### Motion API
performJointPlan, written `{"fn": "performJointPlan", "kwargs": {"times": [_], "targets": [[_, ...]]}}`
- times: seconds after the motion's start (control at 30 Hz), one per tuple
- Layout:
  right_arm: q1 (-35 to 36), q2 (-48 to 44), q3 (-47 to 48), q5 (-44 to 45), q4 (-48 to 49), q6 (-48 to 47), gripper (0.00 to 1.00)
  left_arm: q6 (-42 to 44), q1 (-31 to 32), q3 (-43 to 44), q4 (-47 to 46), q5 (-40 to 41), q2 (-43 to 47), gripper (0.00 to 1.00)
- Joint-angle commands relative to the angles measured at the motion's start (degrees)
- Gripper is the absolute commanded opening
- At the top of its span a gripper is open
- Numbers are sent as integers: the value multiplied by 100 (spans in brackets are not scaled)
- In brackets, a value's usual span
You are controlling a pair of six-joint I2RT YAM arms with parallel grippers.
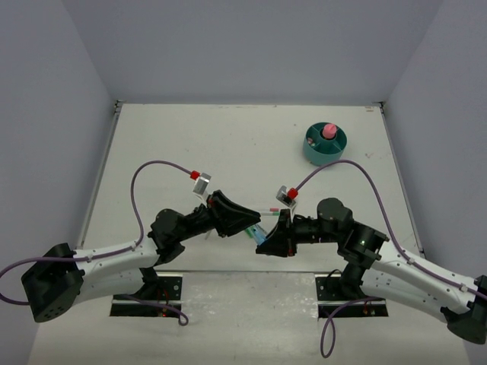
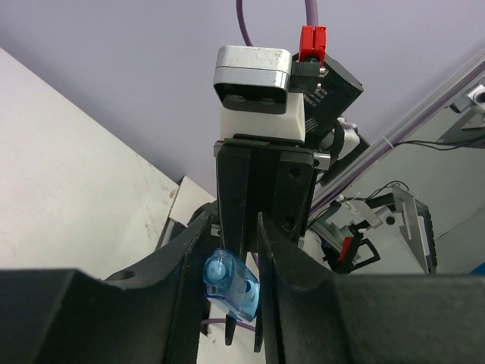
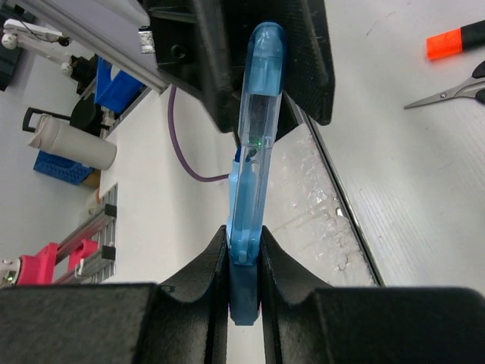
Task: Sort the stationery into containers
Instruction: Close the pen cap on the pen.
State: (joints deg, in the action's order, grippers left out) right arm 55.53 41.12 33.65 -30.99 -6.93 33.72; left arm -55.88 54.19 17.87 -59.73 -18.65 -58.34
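Black fingers [image 3: 204, 265] of the right gripper [image 3: 244, 244] are clamping one end of a translucent blue plastic pen [image 3: 258, 114]. The pen's long axis is running straight away from them to the left gripper [image 2: 233, 224]. As far as its own wrist view shows, that gripper's fingers are closing on the other end from both sides. Only the right arm is thus holding the pen in the air, over the near edge of the white table [image 1: 228, 144], about midway between left and right.

The round teal plastic organizer [image 1: 316, 157] is sitting far and to the right (a pink-capped glue stick [image 1: 329, 131] is standing in its central cup). The right arm is therefore the nearer one, and the coming move is probably turning on the right gripper letting go.

An orange highlighter [image 3: 455, 42] and black-handled scissors [image 3: 447, 92] are lying on the table close by the handover, mostly hidden under the arms from above. Bare tabletop is stretching between the grippers and the organizer, leaving open room for a carry.
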Motion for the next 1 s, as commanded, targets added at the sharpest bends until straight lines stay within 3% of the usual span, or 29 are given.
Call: {"fn": "performJointPlan", "kwargs": {"times": [0.0, 0.33, 0.7, 0.97], "targets": [[-7, -173, 180, 30, -82, -115, 0, 54, 21, 18, -481, -139, -52, 26], [1, -176, 359, 266, 4, 1, 0, 25, 21, -3, -331, -45, -81, 0], [-7, 521, 1260, 236, 333, -217, 0, 25, 304, 139, -468, -77, -584, 0], [-68, 800, 2633, 1472, 202, -621, 0, 86, 653, 42, -573, 11, -854, 0]]}}
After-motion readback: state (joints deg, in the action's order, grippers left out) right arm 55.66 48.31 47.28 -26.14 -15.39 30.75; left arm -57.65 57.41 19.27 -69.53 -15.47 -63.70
